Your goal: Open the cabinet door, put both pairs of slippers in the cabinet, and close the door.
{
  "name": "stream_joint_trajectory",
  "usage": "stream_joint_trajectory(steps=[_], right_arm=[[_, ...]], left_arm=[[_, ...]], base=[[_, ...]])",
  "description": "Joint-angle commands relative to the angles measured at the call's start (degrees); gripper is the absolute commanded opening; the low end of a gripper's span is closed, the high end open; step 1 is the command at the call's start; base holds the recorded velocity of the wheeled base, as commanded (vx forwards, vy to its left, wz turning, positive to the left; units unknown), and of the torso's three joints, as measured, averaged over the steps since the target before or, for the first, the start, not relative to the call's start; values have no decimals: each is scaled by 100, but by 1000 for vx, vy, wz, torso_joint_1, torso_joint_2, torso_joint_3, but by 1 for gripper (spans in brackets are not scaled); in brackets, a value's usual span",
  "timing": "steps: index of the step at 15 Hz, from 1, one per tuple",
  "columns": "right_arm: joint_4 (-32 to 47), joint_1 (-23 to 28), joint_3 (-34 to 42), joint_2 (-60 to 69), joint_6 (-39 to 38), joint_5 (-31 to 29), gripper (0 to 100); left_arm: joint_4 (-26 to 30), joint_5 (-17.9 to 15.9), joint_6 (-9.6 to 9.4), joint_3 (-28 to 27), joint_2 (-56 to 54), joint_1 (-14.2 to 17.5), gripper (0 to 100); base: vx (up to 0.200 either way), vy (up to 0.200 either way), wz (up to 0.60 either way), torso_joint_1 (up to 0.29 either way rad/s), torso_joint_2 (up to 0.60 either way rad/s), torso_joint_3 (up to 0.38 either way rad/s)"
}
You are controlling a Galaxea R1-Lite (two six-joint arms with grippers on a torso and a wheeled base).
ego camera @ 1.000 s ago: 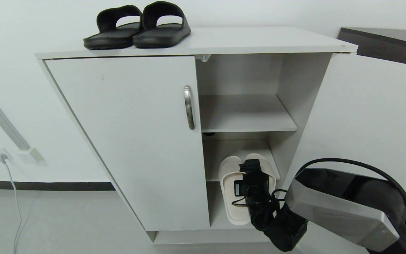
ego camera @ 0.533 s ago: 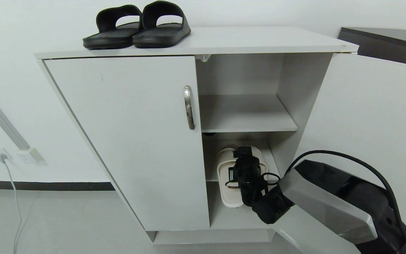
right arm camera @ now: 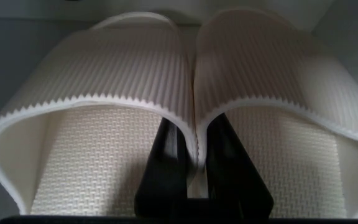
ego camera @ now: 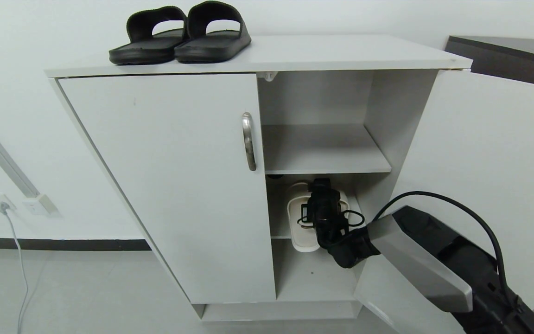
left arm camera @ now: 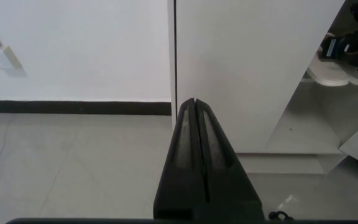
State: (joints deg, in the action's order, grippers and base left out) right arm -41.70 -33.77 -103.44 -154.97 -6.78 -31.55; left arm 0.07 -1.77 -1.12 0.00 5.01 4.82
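Cabinet (ego camera: 350,52): white slippers (ego camera: 300,222) partway inside middle compartment

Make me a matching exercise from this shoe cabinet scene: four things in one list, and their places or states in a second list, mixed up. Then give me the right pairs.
Things
1. black slippers
2. white slippers
3. left door
4. right door

Places or states
A. swung open
B. on top of the cabinet
C. shut
D. pinched in the right gripper, inside the cabinet below the upper shelf

Pairs: 1-B, 2-D, 3-C, 4-A
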Motion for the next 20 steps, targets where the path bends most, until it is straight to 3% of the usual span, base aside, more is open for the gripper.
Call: stream_joint_trajectory(steps=[1,8,9,14,20], right_arm=[[57,81,-247,-209,1,17,0],[233,213,-660,-473,1,167,0],[233,222,-651,-473,1,167,100],[180,151,-335,-359,1,140,100],[-593,-25,1326,511,1,131,100]], left_arm=[[1,1,7,0,0,2,0],[1,19,15,0,0,2,0],[1,19,15,0,0,2,0],[1,27,15,0,0,2,0],[1,19,24,0,0,2,0]], base=[[0,0,0,0,0,0],[0,0,0,0,0,0],[0,0,0,0,0,0],[0,0,0,0,0,0],[0,0,0,0,0,0]])
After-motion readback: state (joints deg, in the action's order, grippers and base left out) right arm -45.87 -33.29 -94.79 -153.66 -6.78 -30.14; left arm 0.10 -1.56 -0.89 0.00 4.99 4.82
